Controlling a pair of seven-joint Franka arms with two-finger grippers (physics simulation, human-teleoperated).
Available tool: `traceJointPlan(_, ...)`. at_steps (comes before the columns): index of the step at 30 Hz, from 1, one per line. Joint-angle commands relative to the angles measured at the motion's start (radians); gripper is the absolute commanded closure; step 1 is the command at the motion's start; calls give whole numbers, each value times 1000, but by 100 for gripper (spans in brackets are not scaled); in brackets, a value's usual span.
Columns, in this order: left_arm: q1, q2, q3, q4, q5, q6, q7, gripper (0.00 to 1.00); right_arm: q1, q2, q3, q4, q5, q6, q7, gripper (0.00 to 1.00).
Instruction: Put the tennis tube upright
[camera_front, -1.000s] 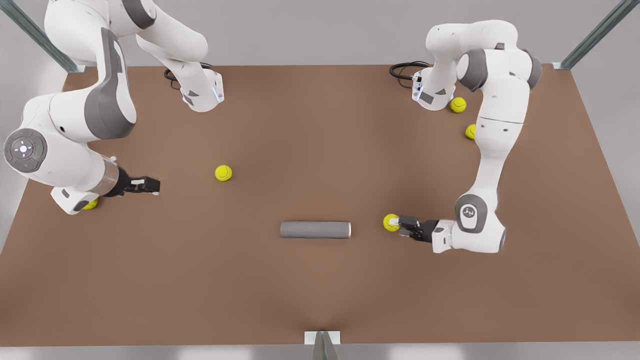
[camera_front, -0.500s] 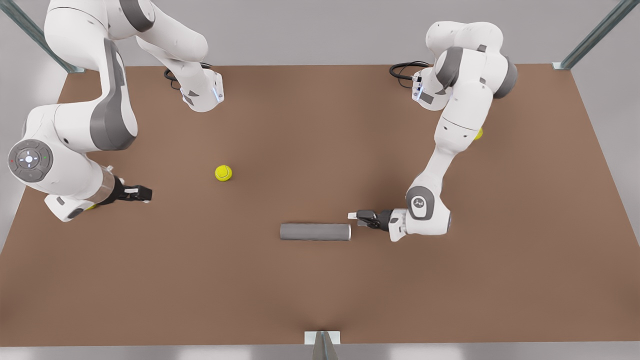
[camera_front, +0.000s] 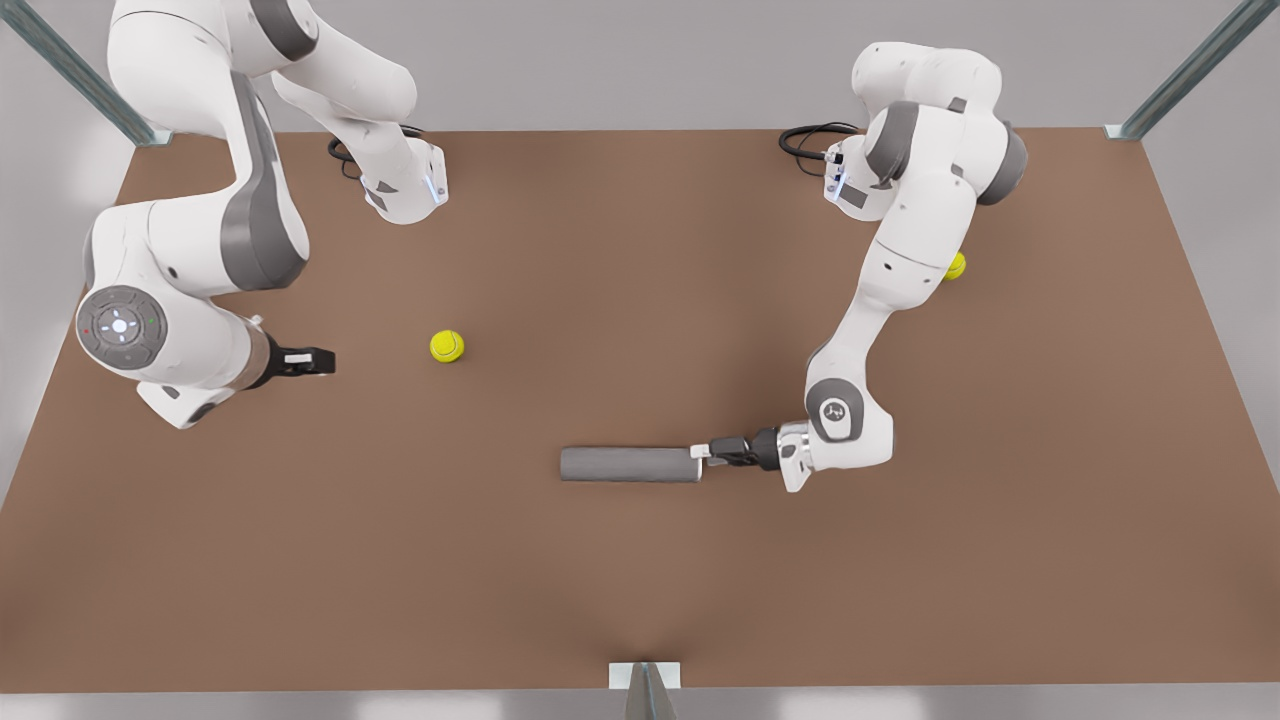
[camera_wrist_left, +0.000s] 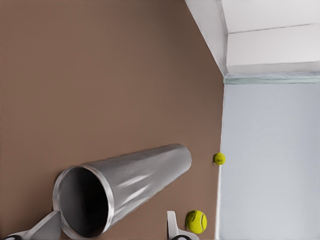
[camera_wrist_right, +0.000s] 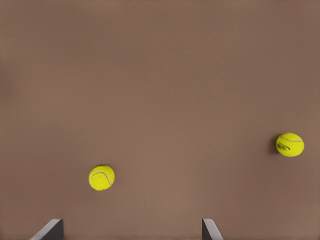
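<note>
The tennis tube (camera_front: 630, 464), a grey metallic cylinder, lies on its side on the brown table, lengthwise across the front view. My left gripper (camera_front: 700, 452) is at the tube's end on the front view's right. In the left wrist view the tennis tube (camera_wrist_left: 145, 172) shows its dark open mouth right at my left gripper (camera_wrist_left: 110, 232), whose fingers (camera_wrist_left: 172, 227) stand open on either side. My right gripper (camera_front: 320, 360) hovers open far off at the front view's left, seen in its own view as my right gripper (camera_wrist_right: 130, 232) over table with two tennis balls.
One tennis ball (camera_front: 447, 346) lies left of centre, and another (camera_front: 956, 265) peeks out behind the left arm. The right wrist view has two tennis balls (camera_wrist_right: 101, 177) (camera_wrist_right: 289, 144). Two more tennis balls (camera_wrist_left: 196, 221) (camera_wrist_left: 219, 158) sit near the table edge (camera_wrist_left: 220, 190).
My left gripper has travelled toward the front view's left, up to the tube's end. The ball at its fingertips a second ago is out of sight. The right gripper shifted slightly.
</note>
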Motion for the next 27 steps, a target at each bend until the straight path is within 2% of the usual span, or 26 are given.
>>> traceJointPlan(1,0,1,0,2,-9,0,-1,0,0,0,0,0,0,0,0,0)
traceJointPlan(22,-69,34,-21,19,-76,9,-4,0,-4,0,-3,0,-5,0,-2,0)
traceJointPlan(24,-69,34,-21,19,-75,9,-2,10,-4,0,-3,0,-5,0,0,0)
traceJointPlan(27,-68,31,-21,19,-70,3,2,19,-4,1,-6,2,-3,2,0,0)
